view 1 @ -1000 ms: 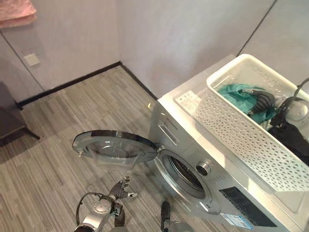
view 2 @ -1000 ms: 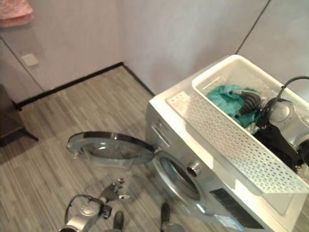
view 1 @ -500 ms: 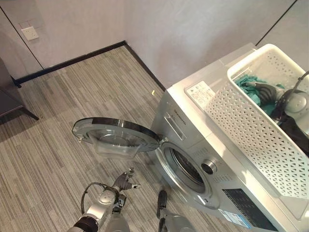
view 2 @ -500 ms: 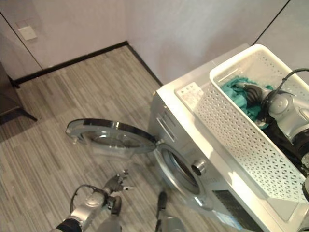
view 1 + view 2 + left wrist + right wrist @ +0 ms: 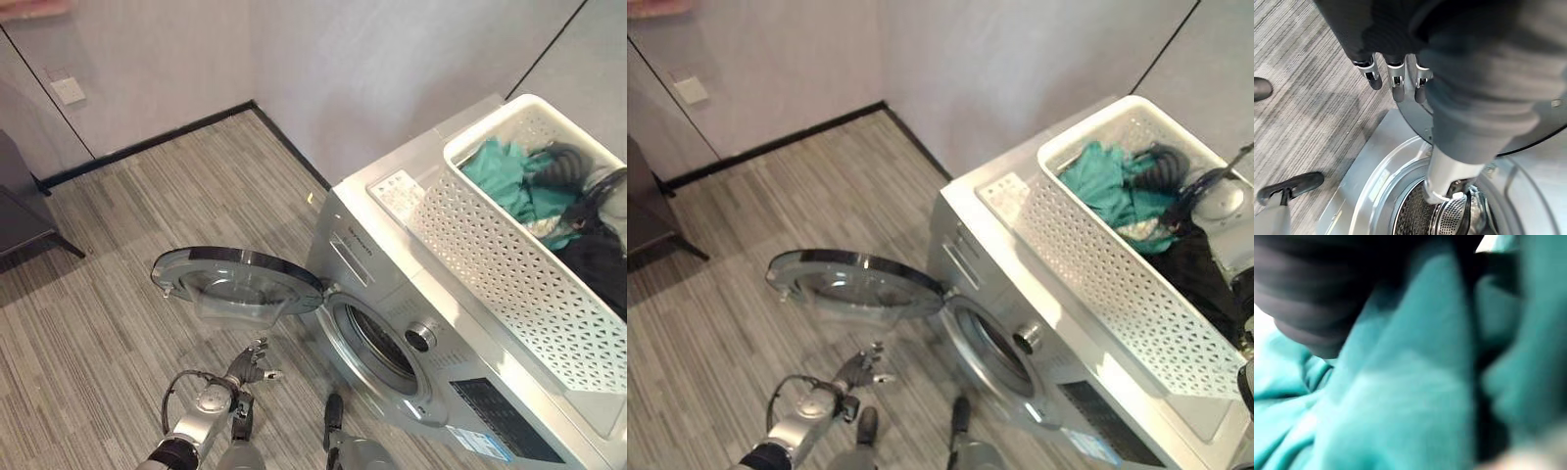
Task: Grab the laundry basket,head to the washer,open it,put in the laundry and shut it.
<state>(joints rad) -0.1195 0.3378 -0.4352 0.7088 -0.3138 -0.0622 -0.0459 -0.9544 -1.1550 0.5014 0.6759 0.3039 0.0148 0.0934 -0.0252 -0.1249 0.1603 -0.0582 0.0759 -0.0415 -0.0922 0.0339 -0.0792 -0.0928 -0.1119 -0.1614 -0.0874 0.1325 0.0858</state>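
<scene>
Teal laundry (image 5: 1102, 186) lies heaped, soft and light, in the white basket (image 5: 1097, 264) atop the washer (image 5: 392, 294), best gathered by a bunched fold; the right hand (image 5: 1161, 166) is buried there, fingers closing, while the left hand (image 5: 250, 367) hangs relaxed near the open door (image 5: 235, 284).

No print can be read here. The washer (image 5: 411, 323) carries a white label (image 5: 399, 190) on its top near the laundry basket (image 5: 519, 264) and a blue-edged sticker (image 5: 480, 446) low on its front, both too small to make out.
</scene>
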